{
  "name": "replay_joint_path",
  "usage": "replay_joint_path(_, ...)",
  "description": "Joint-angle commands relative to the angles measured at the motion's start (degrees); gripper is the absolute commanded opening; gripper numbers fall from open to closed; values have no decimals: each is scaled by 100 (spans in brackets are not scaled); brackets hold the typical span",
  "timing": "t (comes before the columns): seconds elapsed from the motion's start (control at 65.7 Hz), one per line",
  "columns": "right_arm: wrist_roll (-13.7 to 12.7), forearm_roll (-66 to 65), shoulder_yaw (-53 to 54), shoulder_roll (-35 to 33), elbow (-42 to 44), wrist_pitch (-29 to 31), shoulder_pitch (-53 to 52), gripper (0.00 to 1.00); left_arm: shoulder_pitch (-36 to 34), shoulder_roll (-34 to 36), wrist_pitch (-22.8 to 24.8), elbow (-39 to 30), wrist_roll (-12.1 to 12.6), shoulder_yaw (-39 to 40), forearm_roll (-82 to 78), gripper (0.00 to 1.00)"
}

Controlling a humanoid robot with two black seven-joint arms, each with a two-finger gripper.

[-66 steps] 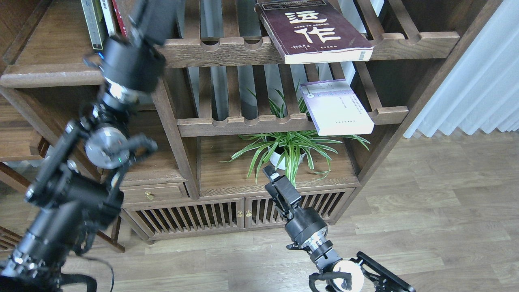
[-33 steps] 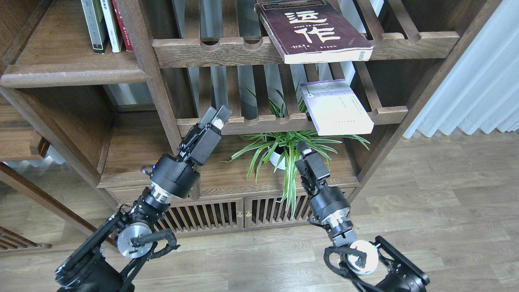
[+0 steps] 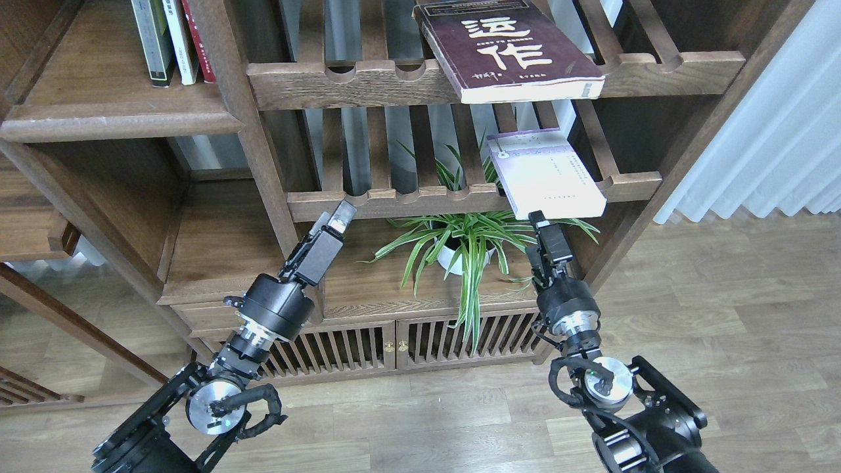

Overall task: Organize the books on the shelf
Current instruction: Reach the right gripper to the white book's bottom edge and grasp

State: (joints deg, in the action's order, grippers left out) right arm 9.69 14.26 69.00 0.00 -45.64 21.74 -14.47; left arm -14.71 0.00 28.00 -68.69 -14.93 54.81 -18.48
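Observation:
The thick maroon book (image 3: 506,49) with cream characters lies flat on the upper slatted rack, overhanging its front rail. The lavender-white book (image 3: 545,174) lies flat on the lower slatted rack, also overhanging. A grey-green book with a black foot (image 3: 152,39) stands upright on the solid brown shelf (image 3: 118,121) at upper left, beside a white and a red book. My left gripper (image 3: 340,217) is empty, just below the lower rack's front rail. My right gripper (image 3: 542,222) points up just under the lavender book's front edge. Neither gripper's fingers can be told apart.
A potted spider plant (image 3: 460,246) stands on the board below the racks, between my two arms. A cabinet with slatted doors (image 3: 394,345) is at floor level. A white curtain (image 3: 775,131) hangs at the right. An upright post (image 3: 259,151) divides the shelf from the racks.
My left arm has come down from the upper left shelf to below the lower rack. My right gripper has moved right, to under the lavender book's front edge.

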Motion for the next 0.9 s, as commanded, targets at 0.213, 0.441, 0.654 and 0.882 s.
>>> replay_joint_path(0.213, -3, 270, 44, 0, 20, -3, -284, 98, 38, 0, 0, 13, 25, -138, 55, 100)
replay_joint_path(0.441, -3, 296, 53, 0, 28, -477, -477, 98, 38, 17, 0, 48, 25, -436, 64, 100)
replay_joint_path(0.654, -3, 332, 61, 0, 142, -1084, -820, 98, -14, 132, 0, 48, 34, -647, 72, 100)
replay_joint_path(0.882, -3, 410, 61, 0, 485, -1225, -1075, 96, -32, 141, 0, 48, 192, -674, 72, 100)
